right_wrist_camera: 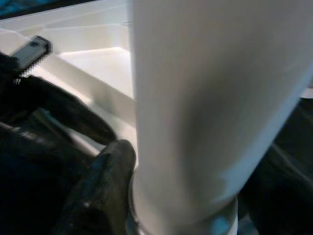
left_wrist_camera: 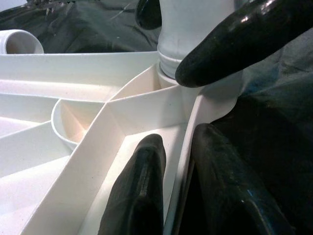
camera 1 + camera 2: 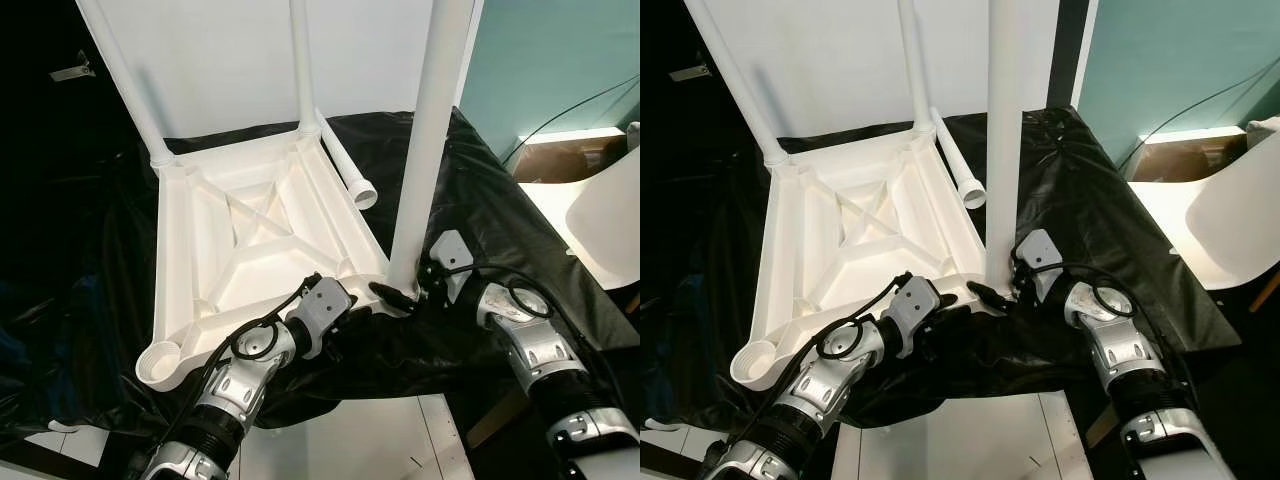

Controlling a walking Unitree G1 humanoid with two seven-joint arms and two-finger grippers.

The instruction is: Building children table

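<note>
White plastic tabletop [image 3: 250, 270], the children's table in the making, lies upside down on a surface draped in black plastic sheeting [image 3: 470, 200], its ribbed underside with crossed braces facing up. Two legs already stand in the far corner sockets: the far left leg [image 3: 120, 75] leans outward, and the far right leg [image 3: 303, 65] rises nearly straight. A third, the near right leg [image 3: 432, 140], stands upright in the near right corner socket, its foot end seated in the collar. The near left corner socket [image 3: 160, 362] is an open round cup. A loose leg [image 3: 345, 165] lies on the sheeting just beside the tabletop's right edge, its hollow end pointing toward the robot. The right gripper [image 3: 412, 290] is at the base of the near right leg, and in the right wrist view its black fingers [image 1: 105, 181] sit on either side of the white tube, narrowly closed around it just above the collar. The left gripper [image 3: 335, 335] is at the tabletop's near edge, close to the same corner; in the left wrist view its fingers [image 2: 142, 191] straddle the thin rim wall, one inside the tray and one outside, pinching it. To the right, past the sheeting, stands a white chair [image 3: 610, 225], with a cardboard box [image 3: 560, 160] against a teal wall [image 3: 550, 60] and a white panel [image 3: 220, 60] behind the table.
</note>
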